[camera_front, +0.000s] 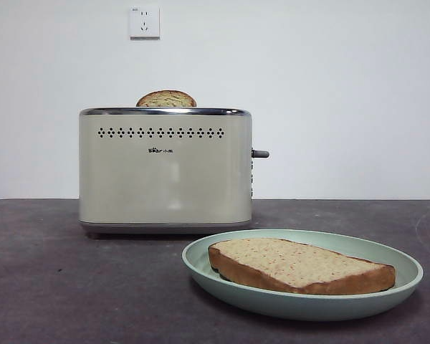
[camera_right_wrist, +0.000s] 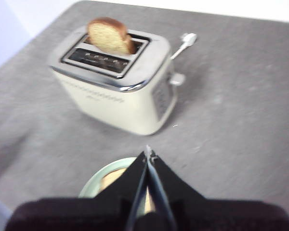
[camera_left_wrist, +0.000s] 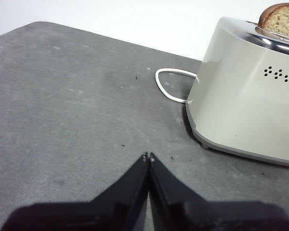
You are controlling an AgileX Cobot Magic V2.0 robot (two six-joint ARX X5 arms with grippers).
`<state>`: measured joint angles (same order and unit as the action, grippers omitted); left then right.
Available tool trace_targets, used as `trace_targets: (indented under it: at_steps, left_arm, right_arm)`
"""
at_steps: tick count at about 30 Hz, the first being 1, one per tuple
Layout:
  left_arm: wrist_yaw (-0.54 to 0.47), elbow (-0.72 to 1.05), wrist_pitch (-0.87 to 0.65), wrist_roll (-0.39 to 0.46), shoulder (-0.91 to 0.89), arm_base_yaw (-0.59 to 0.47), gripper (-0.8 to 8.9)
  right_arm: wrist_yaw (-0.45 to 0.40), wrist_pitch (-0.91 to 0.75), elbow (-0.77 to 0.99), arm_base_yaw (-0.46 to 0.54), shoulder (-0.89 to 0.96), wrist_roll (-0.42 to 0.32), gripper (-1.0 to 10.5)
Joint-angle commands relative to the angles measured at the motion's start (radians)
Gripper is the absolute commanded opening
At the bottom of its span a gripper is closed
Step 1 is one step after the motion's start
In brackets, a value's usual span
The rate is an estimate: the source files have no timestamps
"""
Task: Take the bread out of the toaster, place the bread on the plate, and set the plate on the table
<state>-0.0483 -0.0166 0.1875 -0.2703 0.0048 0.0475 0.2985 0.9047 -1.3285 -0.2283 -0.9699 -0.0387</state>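
A: We see the bread [camera_front: 301, 266] flat on the plate [camera_front: 405, 281], which sits on the table [camera_front: 50, 287] before the toaster [camera_front: 165, 172].

B: Both hands, left [camera_left_wrist: 149, 156] and right [camera_right_wrist: 148, 153], are pressed together, empty. Our right hand hangs above the plate; dropping could knock its rim.

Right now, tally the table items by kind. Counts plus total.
Bread slices: 2, the bread lying on the plate, the other slice standing in a toaster slot
Toaster: 1
Plate: 1, on the table
White cable: 1, behind the toaster
Total: 5
Left gripper and right gripper are shut, holding nothing.
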Motion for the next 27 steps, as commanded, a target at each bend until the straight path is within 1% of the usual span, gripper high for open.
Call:
trace_targets:
  at_steps: [1, 3, 8, 9, 11, 13, 16, 18, 20, 22, 23, 24, 26, 27]
  left_arm:
    - [-0.001, 0.013, -0.008, 0.012, -0.001, -0.003, -0.04]
    - [-0.001, 0.013, -0.008, 0.012, -0.001, -0.003, -0.04]
    - [-0.001, 0.013, -0.008, 0.012, -0.001, -0.003, -0.03]
    - [-0.002, 0.014, -0.008, 0.012, -0.001, -0.003, -0.04]
    - [-0.001, 0.013, -0.008, 0.012, -0.001, -0.003, -0.04]
    - [-0.001, 0.013, -0.008, 0.012, -0.001, -0.003, -0.04]
    - [-0.001, 0.014, -0.008, 0.012, -0.001, -0.003, -0.04]
    - [-0.001, 0.013, -0.008, 0.012, -0.001, -0.003, -0.04]
    - [-0.002, 0.013, -0.008, 0.012, -0.001, -0.003, -0.04]
    - [-0.001, 0.013, -0.008, 0.012, -0.001, -0.003, -0.03]
    - [-0.001, 0.013, -0.008, 0.012, -0.001, -0.003, -0.04]
    - [-0.002, 0.013, -0.008, 0.012, -0.001, -0.003, -0.04]
    - [-0.001, 0.014, -0.008, 0.012, -0.001, -0.003, -0.04]
    - [-0.001, 0.013, -0.008, 0.012, -0.001, -0.003, -0.04]
  right_arm:
    - [-0.073, -0.145, 0.074, 0.019, 0.007, -0.008, 0.0]
    - [-0.099, -0.293, 0.171, 0.032, 0.048, -0.003, 0.0]
    - [-0.099, -0.705, 0.537, 0.071, 0.224, -0.005, 0.0]
    - [-0.101, -0.762, 0.604, 0.084, 0.263, -0.005, 0.0]
    - [-0.134, -0.855, 0.752, 0.12, 0.357, 0.002, 0.0]
    - [-0.187, -0.882, 0.867, 0.15, 0.444, 0.021, 0.0]
    - [-0.272, -0.884, 1.014, 0.18, 0.57, 0.078, 0.0]
    - [-0.309, -0.895, 1.103, 0.182, 0.646, 0.118, 0.0]
    - [-0.304, -0.934, 1.193, 0.181, 0.717, 0.191, 0.0]
    - [-0.301, -0.981, 1.279, 0.176, 0.776, 0.295, 0.0]
    - [-0.301, -0.987, 1.309, 0.172, 0.795, 0.32, 0.0]
    - [-0.306, -0.948, 1.323, 0.169, 0.818, 0.33, 0.0]
    - [-0.348, -0.852, 1.323, 0.169, 0.848, 0.281, 0.0]
    - [-0.364, -0.819, 1.323, 0.169, 0.859, 0.237, 0.0]
